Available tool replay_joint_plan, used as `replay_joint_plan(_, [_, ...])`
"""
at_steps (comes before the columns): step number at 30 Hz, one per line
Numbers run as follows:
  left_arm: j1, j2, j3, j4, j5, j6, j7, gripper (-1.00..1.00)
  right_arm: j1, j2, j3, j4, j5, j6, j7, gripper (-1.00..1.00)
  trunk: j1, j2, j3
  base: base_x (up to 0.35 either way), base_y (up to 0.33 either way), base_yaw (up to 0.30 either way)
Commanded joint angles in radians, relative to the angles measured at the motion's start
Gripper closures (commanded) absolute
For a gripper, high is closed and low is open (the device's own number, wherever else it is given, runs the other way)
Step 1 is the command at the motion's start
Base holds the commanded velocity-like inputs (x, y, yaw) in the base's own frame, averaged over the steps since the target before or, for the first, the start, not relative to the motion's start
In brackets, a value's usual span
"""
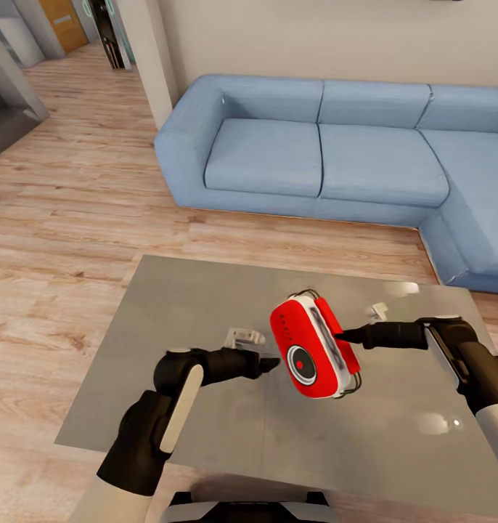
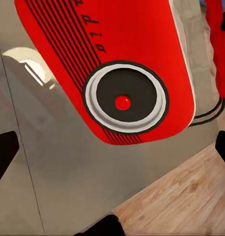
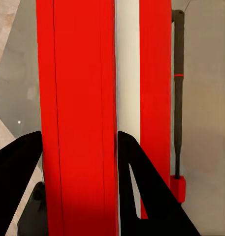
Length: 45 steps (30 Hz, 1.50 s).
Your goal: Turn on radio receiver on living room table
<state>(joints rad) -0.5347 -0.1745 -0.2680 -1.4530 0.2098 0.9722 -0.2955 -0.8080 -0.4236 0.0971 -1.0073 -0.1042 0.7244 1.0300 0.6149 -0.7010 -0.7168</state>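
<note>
The red radio receiver [image 1: 312,350] with white trim stands tilted over the grey table [image 1: 184,305], right of the middle. Its round dark dial [image 2: 124,101] has a red centre. My right gripper [image 1: 343,336] comes in from the right and is shut on the radio's edge, one black finger [image 3: 18,172] on each side of the red body [image 3: 78,98]. The thin handle [image 3: 177,98] runs along the far side. My left gripper [image 1: 271,363] hovers open just left of the dial, with its fingers [image 2: 3,157] spread wide. I cannot tell whether the radio's lower end touches the top.
A long blue L-shaped sofa [image 1: 329,152] stands behind the table and wraps round its right side. Light wood plank floor [image 1: 67,218] lies to the left and between table and sofa. A white wall corner [image 1: 151,58] stands at the sofa's left end.
</note>
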Motion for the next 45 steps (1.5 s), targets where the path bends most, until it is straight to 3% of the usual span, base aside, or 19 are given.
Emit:
replay_joint_plan(1, [0.002,0.0,0.004,-0.006,-0.006,0.006,0.0,-1.0,0.0,0.0,-0.001,0.0,-0.005,0.005,0.0,1.0,0.0,0.0,0.0,0.0,0.0,0.0])
replay_joint_plan(20, [0.005,0.0,0.004,-0.014,0.098,0.012,-0.023,-1.0,0.007,0.0,-0.006,-0.078,0.014,0.027,0.0,1.0,0.0,0.0,0.0,0.0,0.0,0.0])
replay_joint_plan(29, [0.005,0.0,0.004,-0.007,0.099,0.01,-0.024,-1.0,0.007,0.0,-0.008,-0.124,0.021,0.036,-0.001,1.0,0.0,0.0,0.0,0.0,0.0,0.0])
replay_joint_plan(30, [0.005,0.0,0.004,-0.007,0.1,0.01,-0.024,-1.0,0.007,0.0,-0.008,-0.158,-0.027,0.177,-0.001,1.0,0.0,0.0,0.0,0.0,0.0,0.0])
replay_joint_plan(45, [0.005,0.0,0.004,-0.006,0.1,0.01,-0.024,-1.0,0.007,0.0,-0.007,-0.16,-0.029,0.179,-0.001,1.0,0.0,0.0,0.0,0.0,0.0,0.0])
